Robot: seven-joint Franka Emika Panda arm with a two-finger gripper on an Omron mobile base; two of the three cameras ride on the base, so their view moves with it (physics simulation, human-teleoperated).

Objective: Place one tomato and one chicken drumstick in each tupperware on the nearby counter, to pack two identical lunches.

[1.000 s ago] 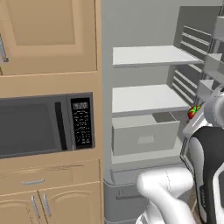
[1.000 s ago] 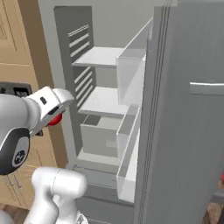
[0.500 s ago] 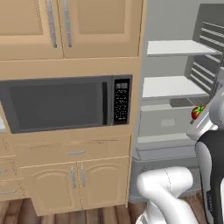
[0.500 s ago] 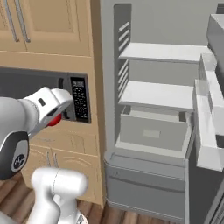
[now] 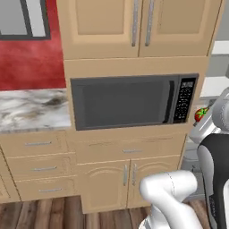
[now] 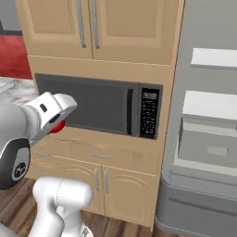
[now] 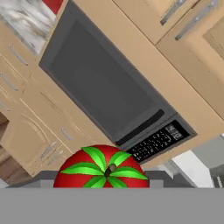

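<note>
Holding a red tomato [image 7: 101, 168] at bottom centre of the hand view, green calyx facing the camera, the gripper [image 5: 202, 117] is clamped on it (the fingers themselves are hidden behind the fruit). In the left base view the tomato [image 5: 200, 114] peeks out at the right edge, just beside the white arm; in the right base view a red sliver [image 6: 57, 127] shows under the hand at left. A built-in microwave [image 5: 133, 101] sits mid-frame in tan cabinets [image 5: 129, 174]. The marble counter [image 5: 32, 108] lies at the left edge, below a red wall [image 5: 29, 62]. An open fridge [image 6: 206, 139] fills the right of the right base view.
</note>
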